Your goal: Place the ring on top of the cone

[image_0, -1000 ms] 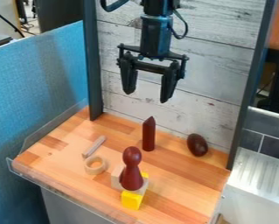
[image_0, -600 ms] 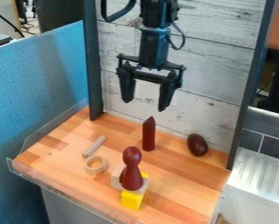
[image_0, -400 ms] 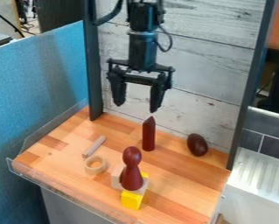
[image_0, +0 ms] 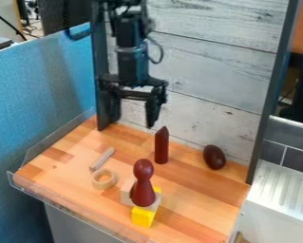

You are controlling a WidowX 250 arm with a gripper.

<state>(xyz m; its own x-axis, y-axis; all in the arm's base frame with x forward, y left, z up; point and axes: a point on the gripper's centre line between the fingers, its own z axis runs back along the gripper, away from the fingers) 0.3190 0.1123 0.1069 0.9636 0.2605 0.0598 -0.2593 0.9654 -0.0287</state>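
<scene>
While swinging leftward and slightly lower over the bench's [image_0: 198,204] back left corner, with gripper [image_0: 132,122] fingers spread apart and holding nothing, seems to be closing in on the side of the ring [image_0: 103,186], lying flat nearer the front edge. Needs grasping first, then carrying to the pointed post [image_0: 162,147], likely the cone, upright near the back edge. For containment, has just a clear lip [image_0: 61,210] along the left and front edges, with ring and post inside.

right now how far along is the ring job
Nothing looks done: the ring lies flat on the wooden surface. The open gripper holds nothing above the table. Left: grasp the ring, lift it, and set it on the cone.
</scene>
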